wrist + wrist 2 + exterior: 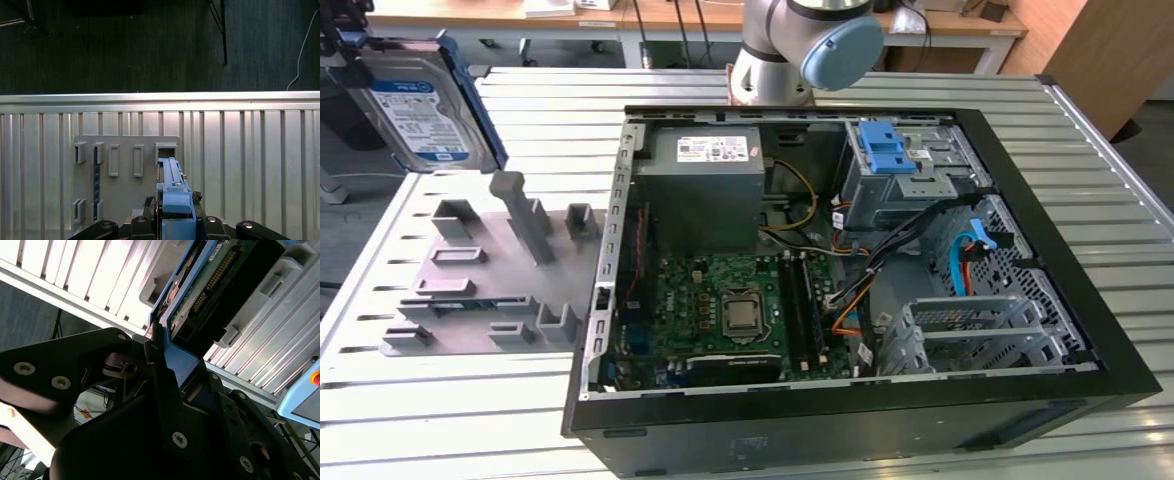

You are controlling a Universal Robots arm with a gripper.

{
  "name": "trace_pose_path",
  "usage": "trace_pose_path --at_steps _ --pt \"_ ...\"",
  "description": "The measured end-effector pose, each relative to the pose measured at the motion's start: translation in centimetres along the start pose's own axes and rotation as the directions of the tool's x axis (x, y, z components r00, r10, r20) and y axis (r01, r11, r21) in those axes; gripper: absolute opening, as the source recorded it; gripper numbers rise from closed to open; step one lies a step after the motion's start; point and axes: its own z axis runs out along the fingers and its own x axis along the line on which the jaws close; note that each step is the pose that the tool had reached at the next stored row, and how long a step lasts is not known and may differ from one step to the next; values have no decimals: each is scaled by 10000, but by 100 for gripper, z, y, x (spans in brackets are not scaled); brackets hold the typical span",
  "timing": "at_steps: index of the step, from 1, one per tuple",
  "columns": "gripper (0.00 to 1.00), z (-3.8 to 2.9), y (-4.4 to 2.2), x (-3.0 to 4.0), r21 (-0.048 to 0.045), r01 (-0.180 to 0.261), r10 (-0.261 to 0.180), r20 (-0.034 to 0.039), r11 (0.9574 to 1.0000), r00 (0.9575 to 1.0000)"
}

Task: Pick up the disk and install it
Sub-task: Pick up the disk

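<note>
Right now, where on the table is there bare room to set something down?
Bare table slats between the grey fixture plate and the near edge, and along the exterior view's right of the computer case. Crowded inside the case: motherboard, cables, cages.

The disk [416, 100] has a silver metal body with a glossy paper label, and its carrier is smooth blue plastic (slightly shiny at the edges). The fingers [162, 390] are matt black. The tabletop [454, 430] is ribbed bare metal, bright and reflecting. The fixture plate [480, 300] looks like matt grey plastic. The computer case [854, 425] is matt black outside, with dull grey sheet metal inside.
</note>
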Motion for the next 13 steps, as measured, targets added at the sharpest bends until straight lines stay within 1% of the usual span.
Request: trace_pose_path --at_steps 13 --pt "36 -75 0 0 2 0 0 1 10000 10000"
